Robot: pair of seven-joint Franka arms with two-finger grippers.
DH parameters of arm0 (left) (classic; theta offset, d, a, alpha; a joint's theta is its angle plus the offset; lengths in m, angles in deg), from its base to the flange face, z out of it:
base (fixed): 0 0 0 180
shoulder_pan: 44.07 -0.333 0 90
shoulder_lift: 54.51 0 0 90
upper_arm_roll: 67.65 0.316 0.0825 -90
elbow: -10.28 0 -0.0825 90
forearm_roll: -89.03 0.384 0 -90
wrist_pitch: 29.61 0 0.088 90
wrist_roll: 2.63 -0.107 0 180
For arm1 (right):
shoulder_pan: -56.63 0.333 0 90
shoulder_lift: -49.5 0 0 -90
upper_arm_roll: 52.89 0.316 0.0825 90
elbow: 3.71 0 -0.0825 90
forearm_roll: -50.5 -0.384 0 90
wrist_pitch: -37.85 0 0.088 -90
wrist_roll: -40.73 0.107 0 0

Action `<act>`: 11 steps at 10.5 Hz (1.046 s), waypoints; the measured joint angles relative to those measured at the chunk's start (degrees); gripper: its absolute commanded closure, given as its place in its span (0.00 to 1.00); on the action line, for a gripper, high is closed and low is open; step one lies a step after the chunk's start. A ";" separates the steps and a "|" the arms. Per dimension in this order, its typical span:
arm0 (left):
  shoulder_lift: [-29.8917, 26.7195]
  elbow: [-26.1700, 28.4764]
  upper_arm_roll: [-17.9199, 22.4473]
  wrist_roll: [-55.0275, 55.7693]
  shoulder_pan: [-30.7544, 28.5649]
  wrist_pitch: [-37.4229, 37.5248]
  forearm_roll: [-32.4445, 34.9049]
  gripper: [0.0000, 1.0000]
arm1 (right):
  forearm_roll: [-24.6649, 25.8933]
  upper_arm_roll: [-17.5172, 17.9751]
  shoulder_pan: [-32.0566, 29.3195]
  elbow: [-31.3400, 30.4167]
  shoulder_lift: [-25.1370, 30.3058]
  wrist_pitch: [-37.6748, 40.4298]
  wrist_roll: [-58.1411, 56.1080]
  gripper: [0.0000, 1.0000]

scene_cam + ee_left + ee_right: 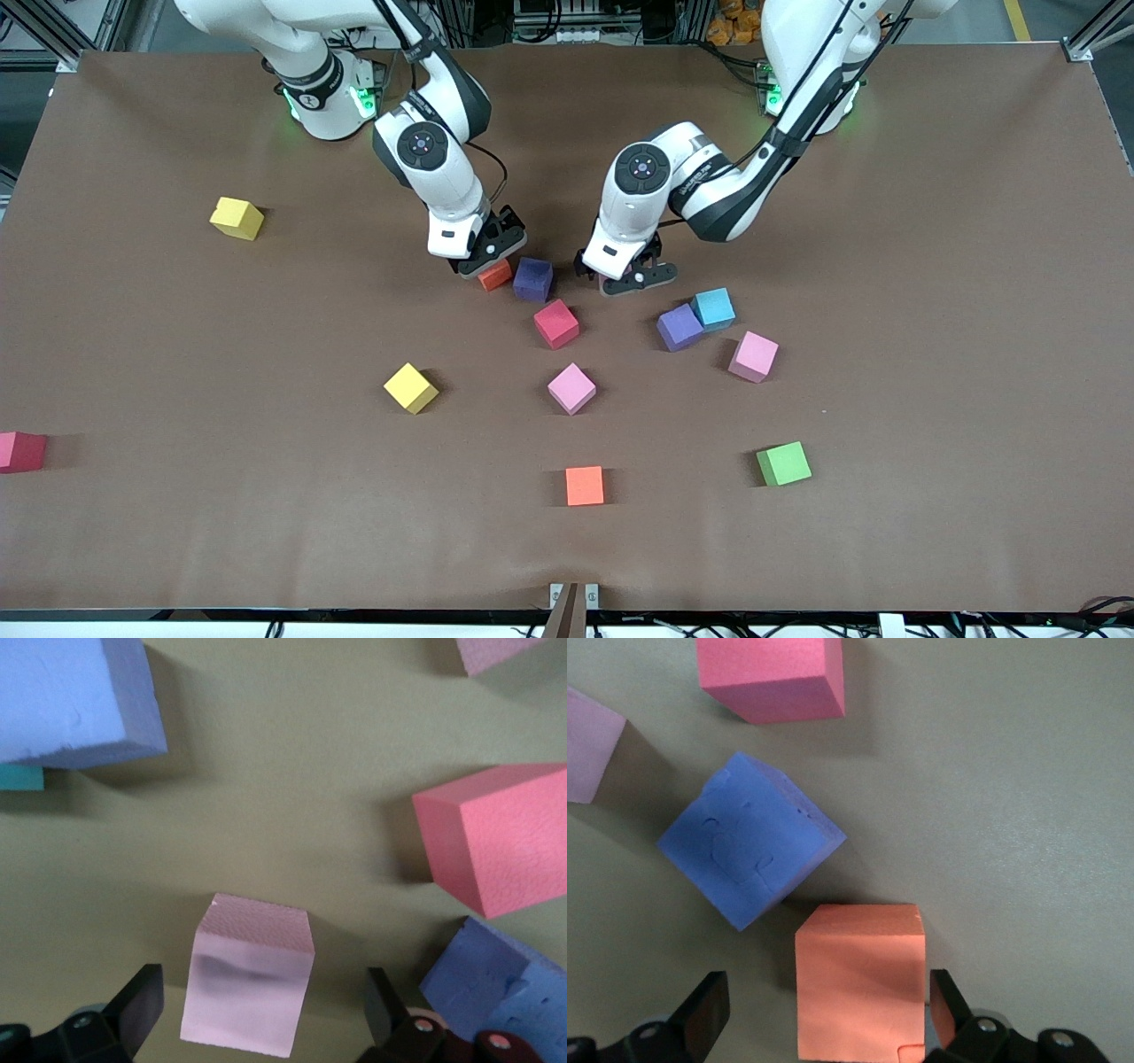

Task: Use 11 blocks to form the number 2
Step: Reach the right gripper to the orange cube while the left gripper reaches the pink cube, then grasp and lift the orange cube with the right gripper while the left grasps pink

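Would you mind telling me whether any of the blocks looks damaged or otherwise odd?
Yes: the dark purple foam cube beside the orange foam cube, under the right end effector, has dents and gouges across its top face. The orange one has a small notch at its lower edge.

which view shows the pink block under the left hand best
The left wrist view: the pink block fills the space between the open left hand's fingers, top and side faces clear. In the front view the hand hides nearly all of it. The right wrist view does not show it clearly.
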 measured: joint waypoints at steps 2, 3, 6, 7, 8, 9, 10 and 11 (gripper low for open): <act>1.20 -0.04 0.00 -0.49 0.53 0.00 0.07 0.00 | 0.00 -0.28 0.00 -0.02 -0.74 0.00 -0.02 0.00; 1.56 -0.05 0.00 -0.95 0.61 0.00 0.10 0.00 | 0.00 -0.29 0.00 -0.02 -1.03 0.00 -0.02 0.00; 2.53 -0.04 0.01 -1.84 0.79 0.08 0.16 0.00 | 0.00 -0.28 0.00 -0.11 -1.73 0.00 -0.03 0.00; 3.09 -0.03 0.01 -2.39 0.99 0.09 0.22 0.00 | 0.00 -0.25 0.00 -0.11 -2.13 -0.06 -0.05 0.15; 3.66 -0.03 0.01 -2.56 1.14 0.09 0.37 0.00 | 0.00 -0.25 0.00 -0.11 -2.54 -0.27 -0.08 0.41; 3.99 -0.03 0.01 -2.57 1.24 0.09 0.51 0.00 | 0.00 -0.25 0.01 -0.11 -2.76 -0.37 -0.12 0.67; 4.08 -0.03 0.01 -2.58 1.24 0.09 0.60 0.00 | 0.00 -0.22 0.02 -0.11 -2.83 -0.40 -0.14 0.92; 4.11 -0.03 0.01 -2.61 1.24 0.09 0.64 0.00 | 0.01 -0.22 0.02 -0.08 -2.68 -0.44 -0.14 1.00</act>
